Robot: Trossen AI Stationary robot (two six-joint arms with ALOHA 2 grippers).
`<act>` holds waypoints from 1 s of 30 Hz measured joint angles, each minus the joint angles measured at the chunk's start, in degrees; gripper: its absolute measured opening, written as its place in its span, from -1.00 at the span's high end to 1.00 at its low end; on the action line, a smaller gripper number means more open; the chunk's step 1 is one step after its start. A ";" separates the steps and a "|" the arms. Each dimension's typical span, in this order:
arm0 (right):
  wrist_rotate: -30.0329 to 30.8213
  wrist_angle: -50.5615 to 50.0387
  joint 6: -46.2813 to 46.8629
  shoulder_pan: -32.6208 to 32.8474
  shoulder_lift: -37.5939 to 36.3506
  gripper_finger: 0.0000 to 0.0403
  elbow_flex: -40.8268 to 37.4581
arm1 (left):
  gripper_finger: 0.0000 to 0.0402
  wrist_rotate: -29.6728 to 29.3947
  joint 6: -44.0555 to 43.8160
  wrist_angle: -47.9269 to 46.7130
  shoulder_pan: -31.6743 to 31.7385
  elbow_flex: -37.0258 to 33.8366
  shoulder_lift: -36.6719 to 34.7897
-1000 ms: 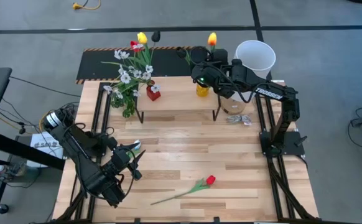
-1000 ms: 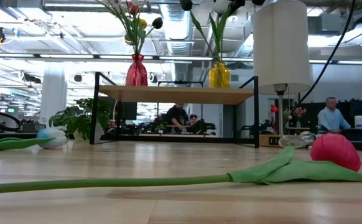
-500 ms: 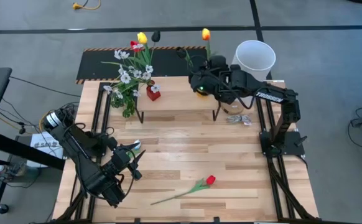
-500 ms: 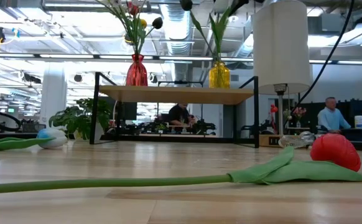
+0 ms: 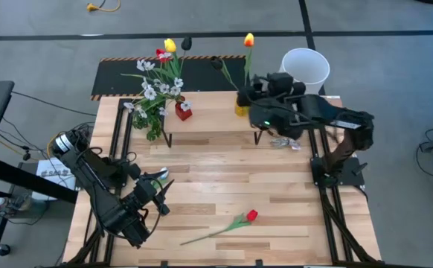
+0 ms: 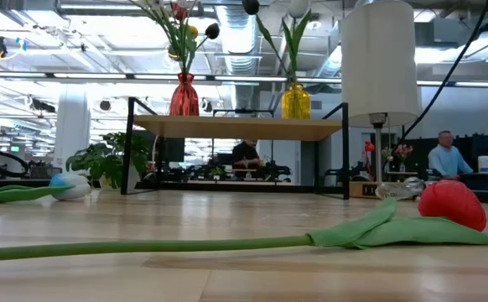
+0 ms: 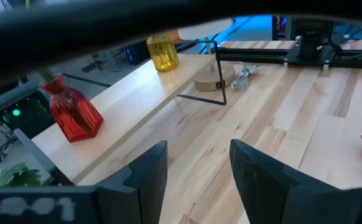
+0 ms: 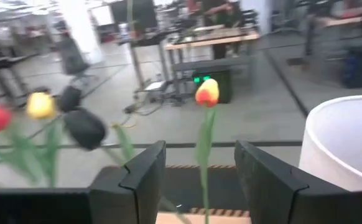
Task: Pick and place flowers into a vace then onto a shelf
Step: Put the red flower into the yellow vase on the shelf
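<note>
The shelf point(image 5: 209, 123) stands at the table's far side and carries a red vase point(image 5: 183, 112) with several flowers and a yellow vase point(image 5: 241, 106). An orange tulip point(image 5: 248, 39) and a black tulip point(image 5: 215, 63) stand in the yellow vase. My right gripper point(image 5: 261, 85) is open and empty just right of that vase; in its wrist view the orange tulip point(image 8: 206, 93) shows beyond the gap between the fingers point(image 8: 199, 155). A red tulip point(image 5: 239, 221) lies flat on the table near the front. My left gripper point(image 5: 157, 190) is open and empty at the front left, beside a white tulip point(image 6: 68, 186) lying on the table.
A white lampshade point(image 5: 306, 67) stands right of the yellow vase, close to my right arm, with its round wooden base point(image 7: 215, 78) just right of the shelf's end. Crumpled foil point(image 5: 285, 143) lies beside it. A green potted plant stands at the shelf's left end.
My right gripper has drawn back from over the yellow vase toward the table's right edge. The orange tulip's head has shifted a little toward the far edge and stands free in the vase. My left arm has kept still.
</note>
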 joint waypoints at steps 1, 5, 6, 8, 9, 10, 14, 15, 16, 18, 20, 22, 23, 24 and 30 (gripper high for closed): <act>-0.52 0.15 -0.96 1.12 -0.71 0.11 0.00 | 0.18 -0.23 0.36 0.03 0.09 0.00 0.01; -8.48 4.10 -11.00 6.20 -2.27 0.16 0.07 | 0.18 -0.85 1.76 0.03 0.76 0.00 0.00; -12.23 5.93 -14.28 7.52 -2.27 0.18 0.07 | 0.18 -1.02 2.25 0.08 0.98 0.00 0.00; -21.31 9.90 -20.48 10.28 -2.19 0.21 0.04 | 0.18 -1.06 3.34 0.60 1.26 0.00 0.00; -26.68 12.31 -23.28 11.64 -2.00 0.23 0.04 | 0.18 -1.10 3.83 0.68 1.31 0.00 0.00; -32.09 15.03 -25.21 13.08 -1.67 0.25 0.06 | 0.18 -1.21 4.21 0.69 1.30 0.00 0.00; -51.41 24.50 -26.30 18.25 1.20 0.34 0.07 | 0.18 -1.40 5.38 0.99 1.18 0.00 0.00; -55.21 26.18 -25.79 19.42 2.09 0.37 0.03 | 0.18 -1.39 5.50 0.95 1.10 0.00 0.00; -58.34 27.42 -24.96 20.60 2.92 0.39 -0.03 | 0.18 -1.37 5.52 0.97 1.11 0.00 0.00; -63.07 29.64 -22.58 22.91 4.94 0.42 0.05 | 0.18 -0.56 5.52 1.75 1.11 0.00 0.00; -66.09 28.64 -18.69 25.08 6.97 0.45 0.04 | 0.18 0.28 5.53 3.22 1.13 0.00 0.00; -68.90 26.45 -13.62 27.17 9.71 0.46 0.02 | 0.18 1.65 6.59 5.51 1.11 0.00 0.00; -70.67 24.43 -10.64 28.13 10.92 0.47 0.01 | 0.18 2.28 8.07 7.19 1.11 0.00 0.00; -72.33 21.63 -7.83 29.21 12.18 0.47 -0.07 | 0.18 2.96 9.95 9.27 1.11 0.00 0.00; -81.46 5.96 8.97 36.45 19.94 0.47 -0.07 | 0.18 18.80 30.41 27.34 1.58 0.00 0.00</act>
